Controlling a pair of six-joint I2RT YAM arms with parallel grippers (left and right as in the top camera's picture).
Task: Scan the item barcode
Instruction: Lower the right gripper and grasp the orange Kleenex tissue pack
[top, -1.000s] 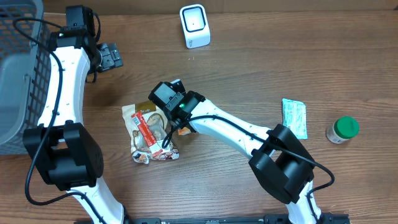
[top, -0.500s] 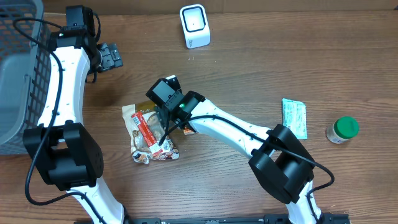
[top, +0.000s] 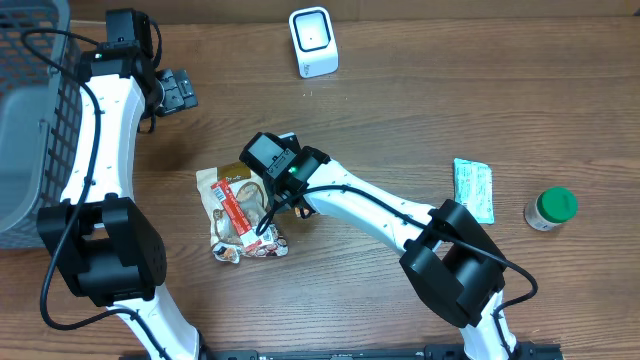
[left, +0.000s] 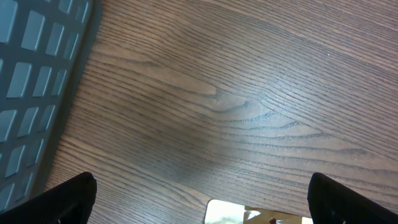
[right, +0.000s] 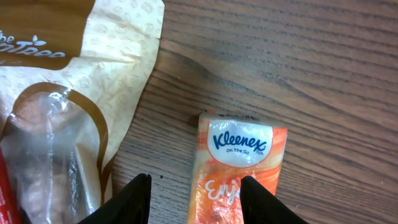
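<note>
A shop checkout is suggested by the barcode scanner (top: 313, 41) and plastic basket (top: 30, 120) at the counter's (top: 450, 110) edges.

Grey mesh basket (top: 25, 120) left; white box scanner (top: 313, 41) rear; crinkled plastic snack pouch (top: 240, 215) centre, orange tissue pack (right: 239, 168) just beside it; green-lidded jar (top: 551, 208) right.
</note>
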